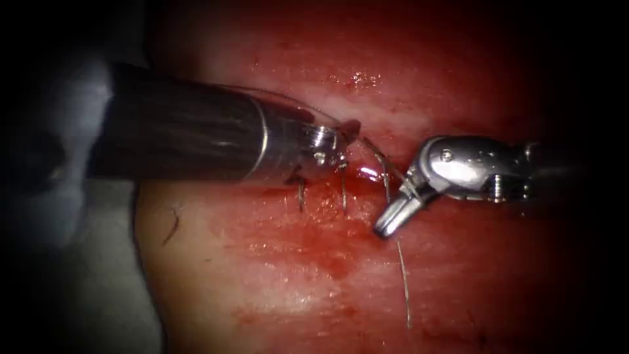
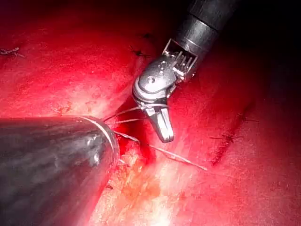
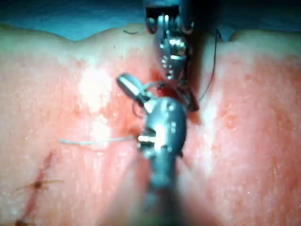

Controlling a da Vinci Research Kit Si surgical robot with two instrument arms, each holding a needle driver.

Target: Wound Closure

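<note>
Endoscope: my right pincer (image 1: 392, 221) sits mid-frame, closed, thread (image 1: 404, 282) looped round it; my left pincer (image 1: 341, 147) rests at the cut (image 1: 367, 172), its grip unreadable.
Left wrist: thread looks fine, limp, slippery; I'd grip its loose tail.
Right wrist: tissue (image 3: 94, 84) soft; needle not made out.

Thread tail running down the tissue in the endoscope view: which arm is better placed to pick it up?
Right, probably. The right tool sits right beside the thread tail, at its upper end. The left tool is farther off, at the cut.
</note>
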